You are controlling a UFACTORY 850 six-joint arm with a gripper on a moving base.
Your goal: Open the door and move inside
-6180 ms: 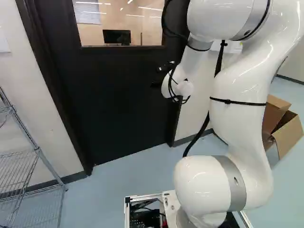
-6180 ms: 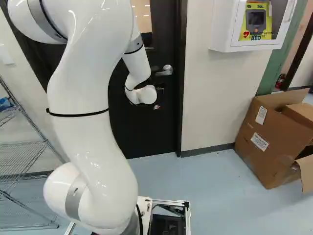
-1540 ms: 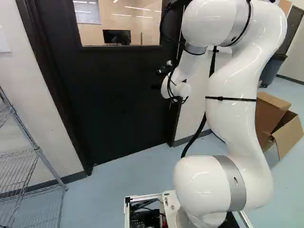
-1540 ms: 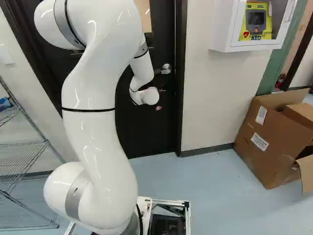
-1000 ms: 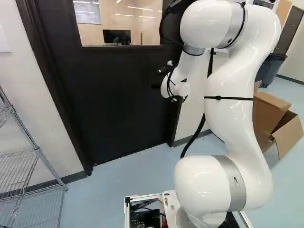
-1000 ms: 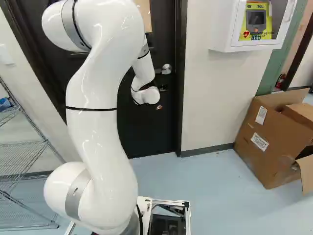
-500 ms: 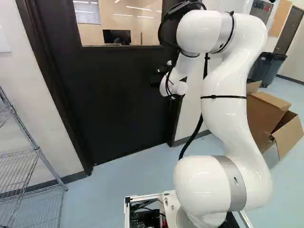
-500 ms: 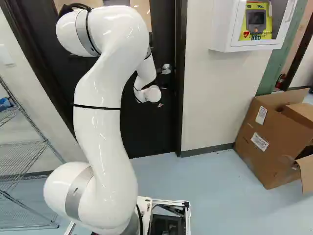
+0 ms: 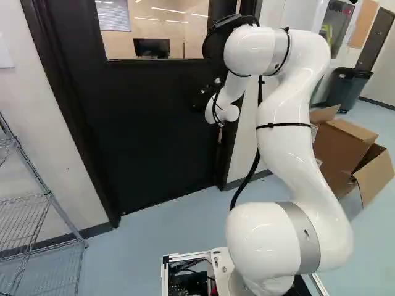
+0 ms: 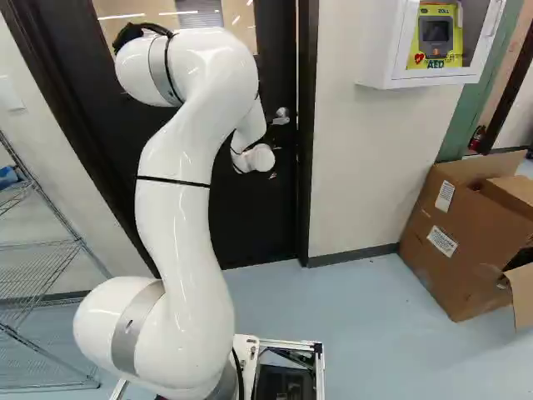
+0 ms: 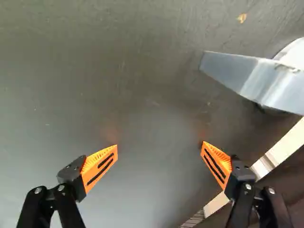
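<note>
Two fingers (image 11: 99,165) of my gripper (image 9: 203,98) stand open in wrist view, door handle (image 11: 254,80) at their two o'clock (right base view hides these fingers).

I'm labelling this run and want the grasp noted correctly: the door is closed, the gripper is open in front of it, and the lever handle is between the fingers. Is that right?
Not quite: the lever handle is off to one side of the open gripper, not between its fingers; the wrist view shows this. The door is closed, as you say.
</note>
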